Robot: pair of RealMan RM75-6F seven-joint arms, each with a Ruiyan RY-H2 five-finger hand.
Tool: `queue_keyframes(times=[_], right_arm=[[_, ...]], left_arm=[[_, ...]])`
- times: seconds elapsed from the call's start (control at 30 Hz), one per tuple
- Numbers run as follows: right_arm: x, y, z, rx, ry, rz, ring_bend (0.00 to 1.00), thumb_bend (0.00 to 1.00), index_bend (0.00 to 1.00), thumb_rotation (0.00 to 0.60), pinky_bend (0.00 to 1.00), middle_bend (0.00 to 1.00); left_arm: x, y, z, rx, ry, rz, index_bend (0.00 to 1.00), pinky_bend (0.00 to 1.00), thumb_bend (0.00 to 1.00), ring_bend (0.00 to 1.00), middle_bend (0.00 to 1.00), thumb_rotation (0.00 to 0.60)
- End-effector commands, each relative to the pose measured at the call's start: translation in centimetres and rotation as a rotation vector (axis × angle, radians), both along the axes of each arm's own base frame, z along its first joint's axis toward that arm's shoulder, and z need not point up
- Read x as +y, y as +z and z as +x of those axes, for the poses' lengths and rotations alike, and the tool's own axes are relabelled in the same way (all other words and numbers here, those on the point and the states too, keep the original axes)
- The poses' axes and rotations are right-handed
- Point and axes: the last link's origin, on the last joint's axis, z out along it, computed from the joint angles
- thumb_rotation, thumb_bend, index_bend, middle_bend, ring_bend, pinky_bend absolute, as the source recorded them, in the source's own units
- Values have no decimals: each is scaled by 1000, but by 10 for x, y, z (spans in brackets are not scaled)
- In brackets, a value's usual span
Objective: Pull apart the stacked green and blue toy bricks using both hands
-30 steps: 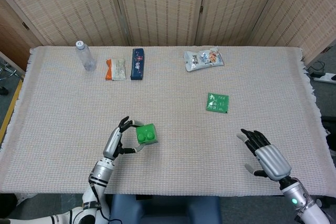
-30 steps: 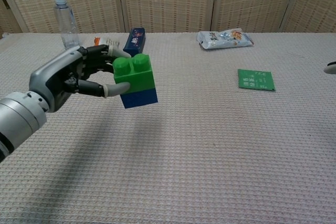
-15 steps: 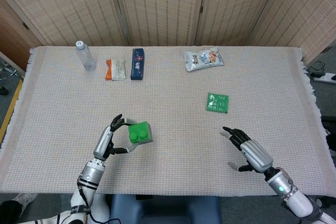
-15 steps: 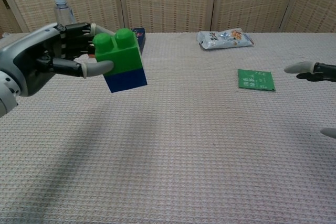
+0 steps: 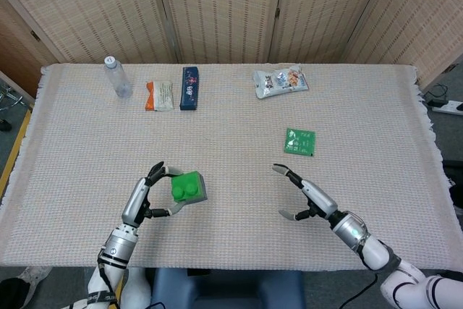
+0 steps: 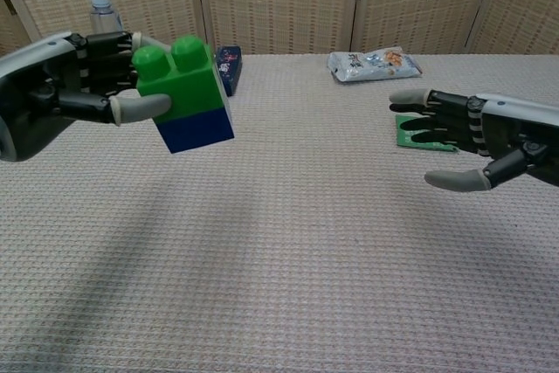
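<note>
Above the desk [image 6: 288, 242], my left hand [image 6: 61, 93] grips the green brick [image 6: 179, 80]; light, rigid, slick plastic. My right hand [image 6: 476, 141], spread and empty, should take the blue brick [image 6: 196, 131].

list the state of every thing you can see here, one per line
green brick: stacked on the blue one, held above the table
blue brick: joined under the green one
left hand: grips the green brick
right hand: fingers apart, holds nothing
water bottle: upright, cap on
green packet: lying flat
blue bar: lying flat
orange and white packet: lying flat
snack bag: lying flat
</note>
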Motion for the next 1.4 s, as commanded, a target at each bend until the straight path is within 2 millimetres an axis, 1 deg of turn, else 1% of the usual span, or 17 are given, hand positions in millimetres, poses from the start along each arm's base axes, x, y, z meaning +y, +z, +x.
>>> queue_keyframes(times=[0.03,0.27,0.47,0.67,0.97,1.23,1.4], right_arm=[[-15,-16,16,-88,-49,92,16,361,1,600,34,0],[-20,-39,38,-163,-56,195,15,360,9,600,34,0],[-20,-52,58,-214,-51,243,16,360,9,600,34,0],[-17,-61,74,-224,-31,260,16,361,10,600,34,0],[-14,-72,88,-229,-17,264,15,360,10,600,34,0],[-21,-72,102,-267,-33,274,20,361,13,600,34,0],[-18,-78,107,-282,-53,310,28,361,44,600,34,0]], left_arm=[[-2,0,0,-3,2,-7,677,45,462,329,845,600],[-6,-3,3,-5,-10,-28,677,45,462,330,846,600],[-6,-7,6,0,-12,-37,677,45,462,331,847,600],[-4,-10,10,3,-9,-36,680,45,463,337,852,600],[-2,-13,8,7,19,-29,683,45,467,347,855,600],[-3,-11,7,3,19,-29,686,45,467,348,856,600],[-3,-13,5,3,20,-43,687,45,467,348,857,600]])
